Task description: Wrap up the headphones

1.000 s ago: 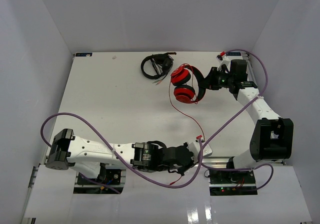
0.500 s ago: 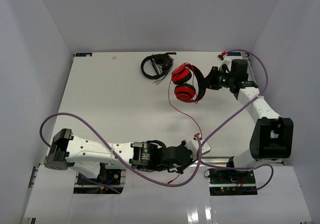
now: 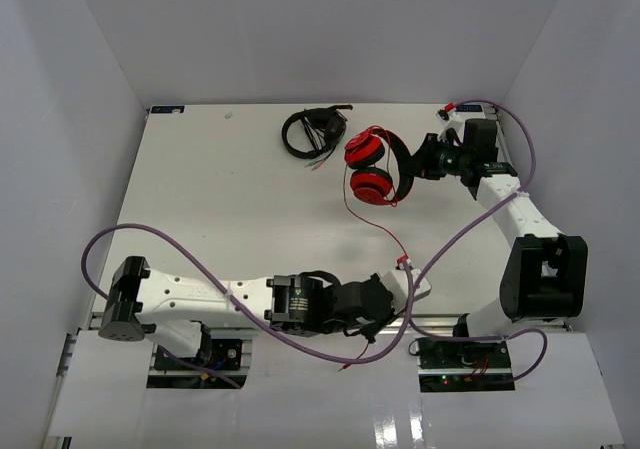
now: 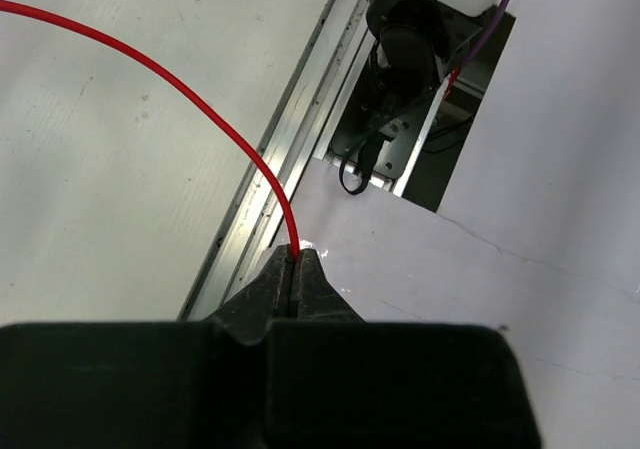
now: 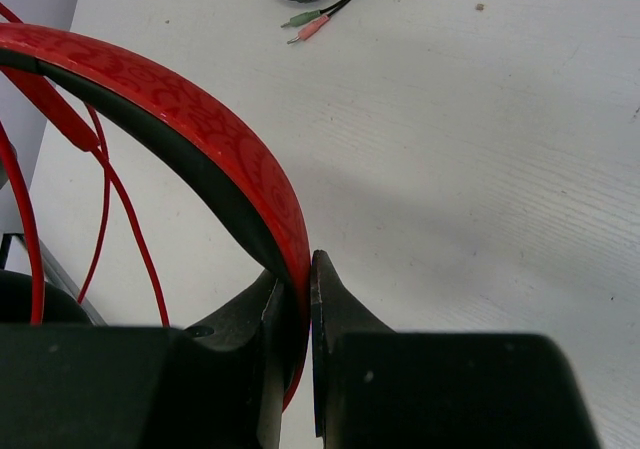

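Observation:
The red headphones (image 3: pixel 368 169) sit at the back right of the white table (image 3: pixel 220 199). My right gripper (image 3: pixel 412 165) is shut on their headband (image 5: pixel 200 119), which passes between its jaws (image 5: pixel 300 279). The thin red cable (image 3: pixel 372 227) runs from the ear cups toward the near edge. There my left gripper (image 3: pixel 405 267) is shut on it near the cable's end. In the left wrist view the cable (image 4: pixel 200 99) curves up out of the closed tips (image 4: pixel 297 256), which hang over the table's aluminium rail.
Black headphones (image 3: pixel 312 131) with a coiled cable lie just left of the red ones, their green and pink plugs (image 5: pixel 305 24) resting on the table. Purple robot cables (image 3: pixel 180 259) loop over the near table. White walls enclose three sides.
My left gripper has slid a little toward the back with the cable end. The red headphones shifted slightly right in the right gripper's hold.

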